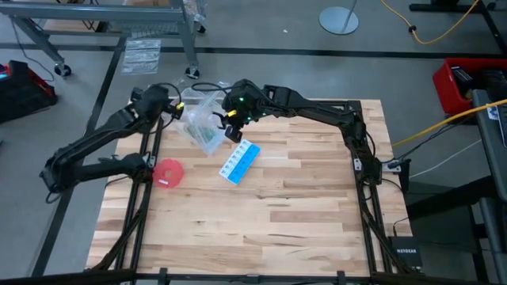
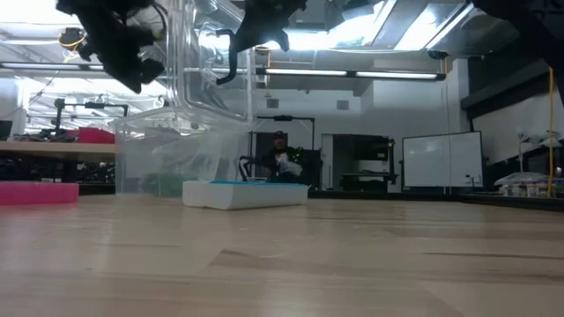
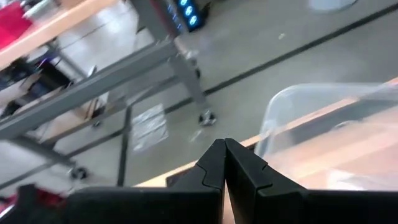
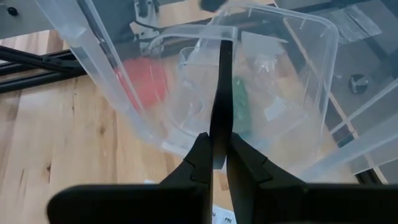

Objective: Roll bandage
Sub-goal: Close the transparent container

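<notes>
The right gripper pinches the rim of a tilted clear plastic lid above the bin, and through the clear plastic show a blurred red shape and what seems the green bandage.

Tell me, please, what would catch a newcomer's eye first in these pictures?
Most striking is the clear plastic bin, standing flat near the table's far edge with the right gripper shut on its raised lid. Green cloth, apparently the bandage, lies inside. The blue-and-white pill box and red disc lie nearby; the left gripper hangs shut beside the bin.
</notes>
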`<state>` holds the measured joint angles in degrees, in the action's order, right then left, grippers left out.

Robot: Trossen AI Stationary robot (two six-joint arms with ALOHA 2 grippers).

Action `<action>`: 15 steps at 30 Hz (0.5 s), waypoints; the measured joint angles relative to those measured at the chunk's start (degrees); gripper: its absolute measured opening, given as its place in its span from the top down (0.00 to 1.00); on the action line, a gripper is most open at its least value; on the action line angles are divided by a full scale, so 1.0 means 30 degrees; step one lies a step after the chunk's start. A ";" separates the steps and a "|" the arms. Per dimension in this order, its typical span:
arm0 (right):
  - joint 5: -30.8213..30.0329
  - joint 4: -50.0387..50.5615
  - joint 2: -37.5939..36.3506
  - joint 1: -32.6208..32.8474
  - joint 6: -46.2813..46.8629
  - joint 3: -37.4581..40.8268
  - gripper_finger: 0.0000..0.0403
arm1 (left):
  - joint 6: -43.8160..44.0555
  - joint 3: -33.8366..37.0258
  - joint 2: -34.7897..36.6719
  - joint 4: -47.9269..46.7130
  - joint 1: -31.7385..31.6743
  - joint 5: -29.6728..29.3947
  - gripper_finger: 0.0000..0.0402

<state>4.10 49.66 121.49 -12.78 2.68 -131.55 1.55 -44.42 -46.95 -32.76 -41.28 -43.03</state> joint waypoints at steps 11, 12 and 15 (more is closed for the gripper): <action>0.1047 0.0222 -0.0007 0.0007 0.0007 0.0000 0.93 | -0.0044 0.0000 -0.2716 0.0191 -0.0831 -0.3393 1.00; 0.1139 0.0366 -0.0007 0.0014 0.0007 0.0000 0.93 | -0.0005 0.0000 -0.2843 0.0186 -0.0845 -0.3733 1.00; 0.1362 0.0754 -0.0007 0.0019 0.0007 0.0000 0.93 | 0.0249 0.0000 -0.3327 0.0059 -0.0851 -0.4532 1.00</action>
<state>8.19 51.92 121.47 -12.72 2.70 -131.55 2.29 -44.42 -56.93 -32.58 -43.83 -56.62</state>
